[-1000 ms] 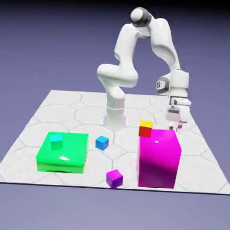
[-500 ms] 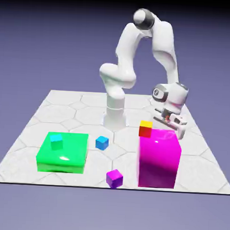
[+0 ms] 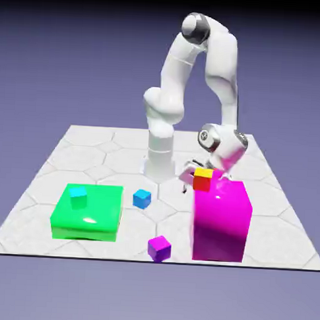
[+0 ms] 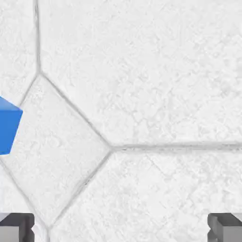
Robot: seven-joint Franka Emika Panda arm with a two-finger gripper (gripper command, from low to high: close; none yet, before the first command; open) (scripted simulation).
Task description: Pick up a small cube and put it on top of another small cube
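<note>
Just ahead of the gripper (image 4: pixel 121 228), spread wide and holding nothing, probably to fit around the blue cube (image 3: pixel 142 199), off to one side on the desk (image 3: pixel 166 226). Past the gripper, toward the camera, on the big pink block (image 3: pixel 220 222), see the yellow-topped red cube (image 3: pixel 202 181), likely for stacking.

The arm (image 3: pixel 221 63) rises from its base (image 3: pixel 159 164), bends at the top and descends on the exterior view's right. The wrist (image 3: pixel 219 144) is tilted. The hand (image 4: pixel 121 228) is open and unloaded, with its two fingertips (image 4: pixel 18 228) set wide apart above the surface (image 4: pixel 156 104).
</note>
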